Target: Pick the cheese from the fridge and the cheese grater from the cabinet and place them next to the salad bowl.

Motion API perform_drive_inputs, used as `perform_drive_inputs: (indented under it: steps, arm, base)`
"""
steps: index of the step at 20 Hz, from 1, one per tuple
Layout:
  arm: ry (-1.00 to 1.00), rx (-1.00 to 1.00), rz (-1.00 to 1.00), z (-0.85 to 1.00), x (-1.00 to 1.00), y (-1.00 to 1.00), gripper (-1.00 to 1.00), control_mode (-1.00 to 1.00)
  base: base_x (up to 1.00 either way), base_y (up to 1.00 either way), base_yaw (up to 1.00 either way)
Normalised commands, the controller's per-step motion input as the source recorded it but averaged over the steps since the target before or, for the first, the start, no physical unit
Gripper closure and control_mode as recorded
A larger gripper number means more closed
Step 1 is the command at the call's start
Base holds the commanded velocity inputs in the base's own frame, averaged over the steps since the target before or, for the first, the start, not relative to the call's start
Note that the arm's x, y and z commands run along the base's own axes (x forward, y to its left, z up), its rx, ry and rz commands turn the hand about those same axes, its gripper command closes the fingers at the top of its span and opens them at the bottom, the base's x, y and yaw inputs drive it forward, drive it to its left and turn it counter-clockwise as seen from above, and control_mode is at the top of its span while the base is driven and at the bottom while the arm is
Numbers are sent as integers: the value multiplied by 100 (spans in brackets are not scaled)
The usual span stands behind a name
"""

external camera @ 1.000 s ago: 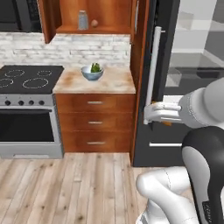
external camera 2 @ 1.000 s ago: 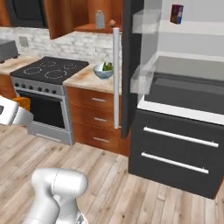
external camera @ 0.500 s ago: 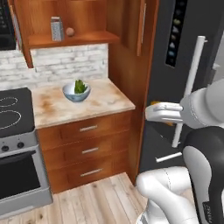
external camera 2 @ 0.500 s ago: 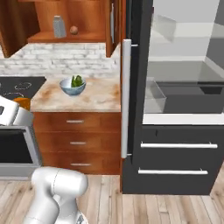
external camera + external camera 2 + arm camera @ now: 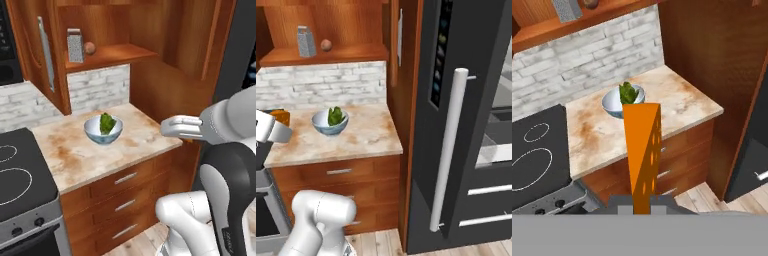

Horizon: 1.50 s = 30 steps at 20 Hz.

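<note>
1. Poking out past the white hand in left base view, cheese (image 5: 188, 141) shows as an orange sliver, beside counter (image 5: 75, 155) edge.
2. Right base view: cheese (image 5: 279, 116) orange, just left of salad bowl (image 5: 329, 122).
3. Hand view: gripper (image 5: 641, 202) clamped on cheese (image 5: 642, 150); long flat orange wedge, long axis pointing away twd salad bowl (image 5: 619, 102) w/ lettuce.

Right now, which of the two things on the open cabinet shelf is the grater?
The cheese grater is the taller, boxy grey metal piece on the left of the shelf. The small brown round lump sits just to its right.
</note>
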Motion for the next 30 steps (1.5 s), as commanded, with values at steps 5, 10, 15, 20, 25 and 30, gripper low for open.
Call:
perform_drive_inputs:
  steps: [5,10,15,20,25,30]
  arm:
    - [0,0,0,0,0,0,100,100]
    - [0,0,0,0,0,0,100,100]
    - [0,0,0,0,0,0,100,100]
    - [0,0,0,0,0,0,100,100]
    - [0,0,0,0,0,0,100,100]
    - [0,0,0,0,0,0,100,100]
  base:
    - [73,3,-13]
    - [71,0,-22]
    - [61,0,-27]
    - [0,1,-3]
    - [0,0,0]
    - [0,0,0]
